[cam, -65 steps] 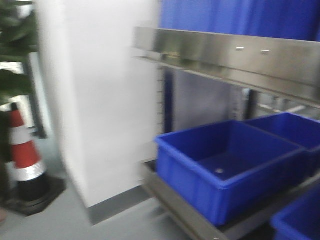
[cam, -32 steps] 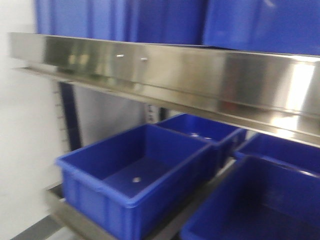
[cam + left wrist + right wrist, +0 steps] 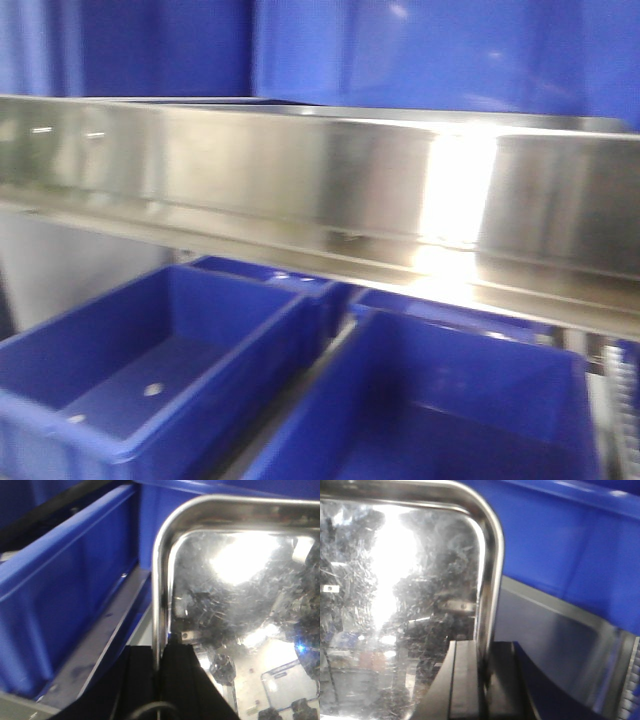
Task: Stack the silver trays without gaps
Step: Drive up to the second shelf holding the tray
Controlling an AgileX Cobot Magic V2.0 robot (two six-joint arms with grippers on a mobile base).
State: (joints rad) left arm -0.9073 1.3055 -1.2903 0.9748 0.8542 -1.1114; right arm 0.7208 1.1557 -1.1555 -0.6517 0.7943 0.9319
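A mirror-shiny silver tray point(image 3: 240, 575) fills the right of the left wrist view. My left gripper point(image 3: 161, 655) is shut on its left rolled rim point(image 3: 159, 590), one black finger on each side. In the right wrist view, a silver tray point(image 3: 395, 600) fills the left, and my right gripper point(image 3: 486, 655) is shut on its right rim point(image 3: 490, 580). Only rounded corners and the scratched reflective bottom show. Neither tray nor grippers appear in the front view.
A long brushed-steel shelf rail point(image 3: 300, 180) crosses the front view. Open blue bins point(image 3: 150, 370) point(image 3: 430, 410) sit below it and more blue bins point(image 3: 420, 50) above. Blue bin walls point(image 3: 65, 580) point(image 3: 570, 545) and grey shelf edges flank the tray closely.
The front view has swung right. The white wall and the traffic cone have left the frame, and the shelf rail and blue bins now fill it, closer than before.
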